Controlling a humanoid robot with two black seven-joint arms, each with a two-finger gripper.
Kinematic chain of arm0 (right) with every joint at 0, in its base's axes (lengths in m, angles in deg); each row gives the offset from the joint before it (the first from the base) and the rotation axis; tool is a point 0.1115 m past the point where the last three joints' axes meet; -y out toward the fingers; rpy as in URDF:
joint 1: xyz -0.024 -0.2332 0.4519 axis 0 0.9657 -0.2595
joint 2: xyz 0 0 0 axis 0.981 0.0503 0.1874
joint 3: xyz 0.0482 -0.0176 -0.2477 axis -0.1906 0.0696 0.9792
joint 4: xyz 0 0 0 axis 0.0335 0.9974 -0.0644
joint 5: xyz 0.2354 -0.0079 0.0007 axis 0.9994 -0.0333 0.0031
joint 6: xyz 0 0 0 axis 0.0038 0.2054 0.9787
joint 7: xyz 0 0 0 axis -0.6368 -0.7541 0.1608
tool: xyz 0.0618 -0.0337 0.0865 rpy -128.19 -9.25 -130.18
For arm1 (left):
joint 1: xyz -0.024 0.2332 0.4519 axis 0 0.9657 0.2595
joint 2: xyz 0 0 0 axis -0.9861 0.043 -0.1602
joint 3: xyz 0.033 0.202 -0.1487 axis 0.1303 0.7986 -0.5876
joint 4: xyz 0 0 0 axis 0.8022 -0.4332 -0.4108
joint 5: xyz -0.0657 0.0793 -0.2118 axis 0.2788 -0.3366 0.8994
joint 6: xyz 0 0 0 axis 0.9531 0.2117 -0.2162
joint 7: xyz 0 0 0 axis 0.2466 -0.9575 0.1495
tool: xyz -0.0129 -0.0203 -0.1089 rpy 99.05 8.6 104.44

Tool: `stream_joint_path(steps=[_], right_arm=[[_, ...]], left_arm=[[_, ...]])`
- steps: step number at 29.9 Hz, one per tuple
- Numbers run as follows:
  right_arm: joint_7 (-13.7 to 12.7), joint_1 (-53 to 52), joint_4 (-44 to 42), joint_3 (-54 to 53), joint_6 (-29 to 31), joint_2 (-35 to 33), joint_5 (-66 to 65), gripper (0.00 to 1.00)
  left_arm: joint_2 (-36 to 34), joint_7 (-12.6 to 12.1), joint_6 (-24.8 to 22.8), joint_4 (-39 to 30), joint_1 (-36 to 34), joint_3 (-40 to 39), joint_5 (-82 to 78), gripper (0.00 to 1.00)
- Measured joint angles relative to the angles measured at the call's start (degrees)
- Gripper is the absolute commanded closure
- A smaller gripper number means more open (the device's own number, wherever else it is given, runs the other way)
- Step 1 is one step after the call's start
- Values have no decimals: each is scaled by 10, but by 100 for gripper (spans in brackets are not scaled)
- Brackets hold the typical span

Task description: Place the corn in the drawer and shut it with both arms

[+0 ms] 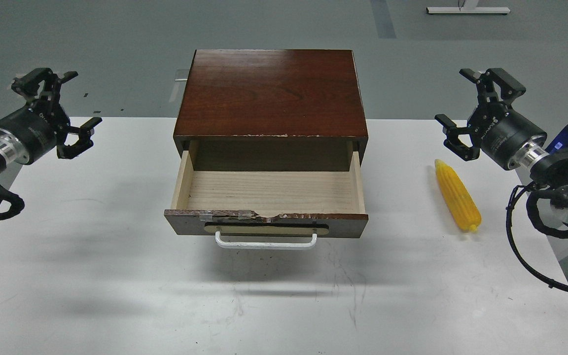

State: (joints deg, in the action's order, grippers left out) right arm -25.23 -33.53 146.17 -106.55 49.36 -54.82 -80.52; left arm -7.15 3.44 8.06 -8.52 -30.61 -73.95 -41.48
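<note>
The yellow corn (457, 195) lies on the white table (91, 276), right of the cabinet, its thin tip pointing away from me. The dark brown drawer (266, 223) is pulled out toward me, its pale wood inside empty, its white bar handle (266, 242) facing front. My right gripper (471, 111) hovers open high above the table, well clear of the corn, holding nothing. Far left of the cabinet, my left gripper (62, 111) hangs open over the table edge, also empty.
The dark wooden cabinet (271, 91) stands at the table's middle back. Black cables (525, 246) loop from the right arm over the table's right edge. A white stand foot (467, 9) sits on the grey floor beyond.
</note>
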Motion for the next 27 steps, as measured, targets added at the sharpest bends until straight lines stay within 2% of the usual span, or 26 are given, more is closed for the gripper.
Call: stream_joint_path(steps=[4,7,10,27], right_arm=[[-5,1,0,0,-20,6,0,1],[-7,1,3,2,-32,8,0,1],[-7,2,4,3,-36,9,0,1],[-7,5,4,2,-36,14,-1,0]], left_arm=[[-1,6,-1,0,12,-1,1,2],[-2,40,-3,0,21,-1,1,2],[-2,58,-3,0,23,-1,1,2],[0,61,1,-16,35,7,-2,2]])
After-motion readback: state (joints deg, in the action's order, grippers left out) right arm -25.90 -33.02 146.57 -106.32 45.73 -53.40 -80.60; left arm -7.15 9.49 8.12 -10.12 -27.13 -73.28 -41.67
